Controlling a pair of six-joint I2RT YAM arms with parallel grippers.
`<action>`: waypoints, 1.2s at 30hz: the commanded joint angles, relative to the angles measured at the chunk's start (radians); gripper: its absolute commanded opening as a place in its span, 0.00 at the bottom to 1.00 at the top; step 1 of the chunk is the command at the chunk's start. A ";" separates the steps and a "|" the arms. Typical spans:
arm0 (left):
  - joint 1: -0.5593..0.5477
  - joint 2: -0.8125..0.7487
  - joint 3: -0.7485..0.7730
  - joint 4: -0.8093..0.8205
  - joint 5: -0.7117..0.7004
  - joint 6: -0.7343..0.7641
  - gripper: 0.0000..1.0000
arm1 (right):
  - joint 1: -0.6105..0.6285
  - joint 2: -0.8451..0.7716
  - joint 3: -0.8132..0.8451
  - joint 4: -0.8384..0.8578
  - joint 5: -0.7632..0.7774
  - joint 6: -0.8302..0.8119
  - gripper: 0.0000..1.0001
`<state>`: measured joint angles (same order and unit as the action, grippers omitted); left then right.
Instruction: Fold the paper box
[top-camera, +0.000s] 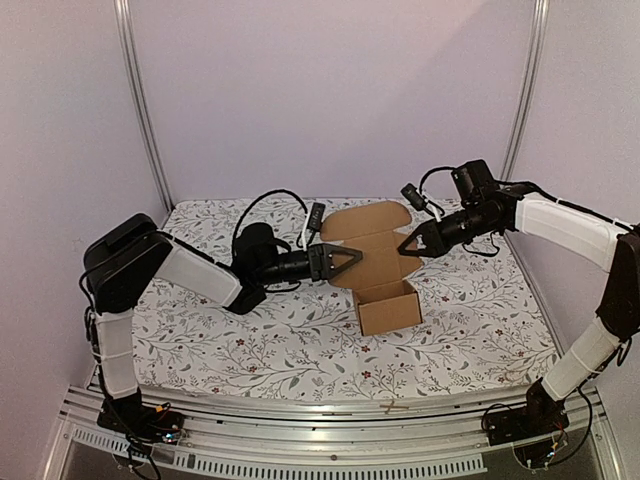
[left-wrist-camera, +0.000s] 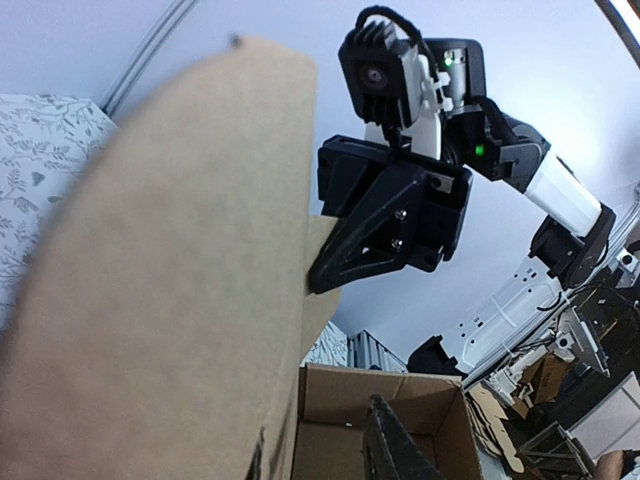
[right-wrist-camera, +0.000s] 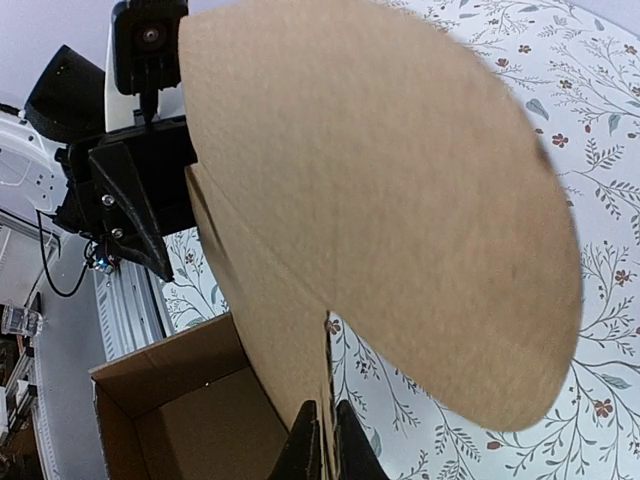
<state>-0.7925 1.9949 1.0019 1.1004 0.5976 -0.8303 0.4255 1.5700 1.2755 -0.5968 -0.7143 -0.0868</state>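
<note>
My right tool (top-camera: 401, 247) is clamped on the paper box (top-camera: 388, 308) lid at three o'clock; left tool (top-camera: 359, 256) at nine o'clock, state I cannot tell.

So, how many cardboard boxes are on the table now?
1: the paper box sits between the left hand and the right hand, its lid raised. None seems hidden.

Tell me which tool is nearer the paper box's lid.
Right. The right tool pinches the lid edge of the paper box; the left tool sits at the lid's opposite side, contact unclear.
</note>
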 joint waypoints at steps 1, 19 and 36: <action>-0.011 0.070 0.023 0.179 0.071 -0.104 0.29 | 0.005 -0.033 -0.019 0.017 -0.004 0.009 0.05; 0.019 0.014 -0.031 0.130 0.091 -0.064 0.16 | 0.002 -0.025 -0.034 -0.018 0.025 -0.016 0.30; 0.053 -0.050 -0.063 0.017 0.040 -0.030 0.60 | -0.002 0.052 0.003 -0.068 -0.026 -0.053 0.00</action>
<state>-0.7658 2.0350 0.9714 1.2339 0.6746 -0.9291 0.4309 1.6218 1.2495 -0.6346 -0.7315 -0.1207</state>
